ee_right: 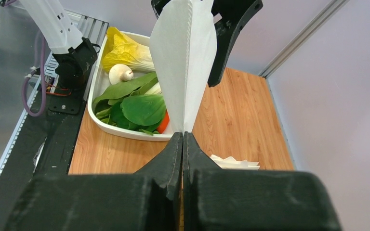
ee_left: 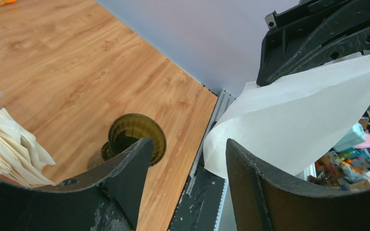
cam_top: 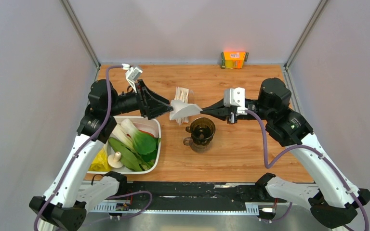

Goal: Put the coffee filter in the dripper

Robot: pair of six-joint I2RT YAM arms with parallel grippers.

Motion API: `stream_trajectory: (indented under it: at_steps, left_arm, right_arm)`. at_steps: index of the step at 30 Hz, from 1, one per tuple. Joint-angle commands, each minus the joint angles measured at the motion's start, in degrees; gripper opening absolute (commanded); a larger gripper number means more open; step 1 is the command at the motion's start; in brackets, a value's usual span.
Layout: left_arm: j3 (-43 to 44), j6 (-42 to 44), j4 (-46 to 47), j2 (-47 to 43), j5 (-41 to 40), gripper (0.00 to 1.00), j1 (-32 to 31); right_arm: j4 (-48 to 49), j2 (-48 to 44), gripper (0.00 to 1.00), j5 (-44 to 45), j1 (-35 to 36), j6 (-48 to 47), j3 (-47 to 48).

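Observation:
The white paper coffee filter (cam_top: pixel 183 111) hangs in the air between my two grippers, above and left of the dripper (cam_top: pixel 202 131), a dark brown see-through cup on the wooden table. My right gripper (cam_top: pixel 201 110) is shut on the filter's narrow end; the right wrist view shows the filter (ee_right: pixel 183 62) rising from the closed jaws of that gripper (ee_right: pixel 182 140). My left gripper (cam_top: pixel 166 108) is open, its jaws straddling the filter's wide end. In the left wrist view the filter (ee_left: pixel 294 110) lies beside the right finger (ee_left: pixel 250 183), with the dripper (ee_left: pixel 137 137) below.
A packet of cream paper filters (cam_top: pixel 182 95) lies behind the dripper. A white tray (cam_top: pixel 157 126) of vegetables sits at the left, under the left arm. An orange box (cam_top: pixel 234 59) stands at the table's back edge.

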Motion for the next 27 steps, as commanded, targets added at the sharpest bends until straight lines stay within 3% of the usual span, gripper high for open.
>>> stream_trajectory:
  at_steps: [1, 7, 10, 15, 18, 21, 23, 25, 27]
  left_arm:
    - [-2.75, -8.84, 11.53, 0.07, 4.43, 0.67, 0.13]
    - [-9.41, -23.5, 27.48, 0.78, 6.53, 0.66, -0.04]
    - [-11.8, -29.07, 35.89, 1.18, 6.87, 0.54, -0.4]
    - [-13.2, -30.7, 37.55, 1.63, 6.29, 0.38, -3.15]
    - [-13.25, -30.39, 37.27, 1.71, 5.14, 0.1, -3.93]
    - [-10.72, -24.36, 32.09, 1.63, 1.69, 0.01, -4.0]
    - [-6.73, -16.11, 22.94, 1.31, -4.28, 0.0, -4.0]
    - [-1.67, -6.47, 13.14, 1.52, -11.4, 0.0, -3.96]
    - [2.96, 1.62, 7.14, 2.19, -17.67, 0.0, -4.0]
  right_arm:
    - [1.14, -0.77, 0.0, -2.0, -0.3, -3.01, -0.3]
    - [1.96, -0.18, 0.0, -2.13, -0.21, -4.06, -0.72]
    - [2.34, 0.26, 0.0, -1.71, -0.12, -4.71, -1.1]
    - [3.39, 0.95, 0.0, -1.39, -0.12, -5.43, -1.49]
    - [3.71, 1.61, 0.01, -0.7, -0.12, -5.52, -1.29]
    - [3.74, 1.79, 0.26, 3.9, -0.17, -2.1, -1.02]
    - [3.69, 1.79, 0.61, 8.46, -0.78, 3.11, -0.19]
    - [3.45, 0.96, 0.88, 11.35, -2.6, 7.97, 0.12]
    - [3.18, -0.52, 0.99, 12.89, -4.81, 11.38, 0.13]
